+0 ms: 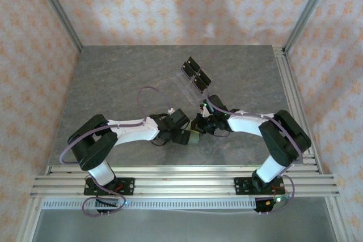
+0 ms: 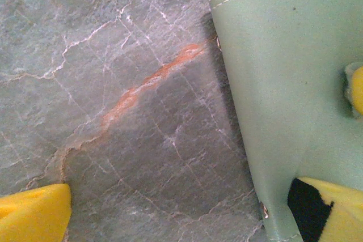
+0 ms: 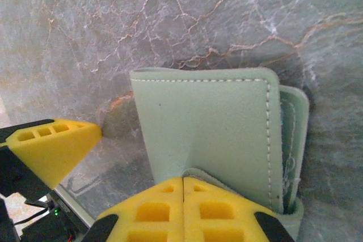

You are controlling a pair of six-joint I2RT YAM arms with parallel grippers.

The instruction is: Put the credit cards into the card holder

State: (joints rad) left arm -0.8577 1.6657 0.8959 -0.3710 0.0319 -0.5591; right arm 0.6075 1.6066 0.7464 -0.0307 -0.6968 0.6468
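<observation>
The right gripper [image 3: 183, 211] is sitting at the bottom centre of its wrist view with its two yellow pads pressed together, pinching the strap tab of the card holder [image 3: 210, 123]. The sage-green wallet is rising from that grip toward the middle of the frame, its white-stitched flap facing the camera and a second, paler layer peeking out along its right side. The left gripper [image 2: 181, 219] is standing with its jaws spread wide apart and is holding nothing. In its wrist view one yellow fingertip [image 2: 34, 216] is showing at the lower left over bare stone, while the other is lying at the lower right, overlapping the bottom corner of the wallet, which is taking up the right side of that frame. In the overhead view both arms are reaching inward and meeting just below the centre of the grey marbled table [image 1: 113, 83], with the wallet lying between their tips. A clear stand with black rectangles [image 1: 194, 75] is resting above them, near the centre of the frame and apart from both grippers.
</observation>
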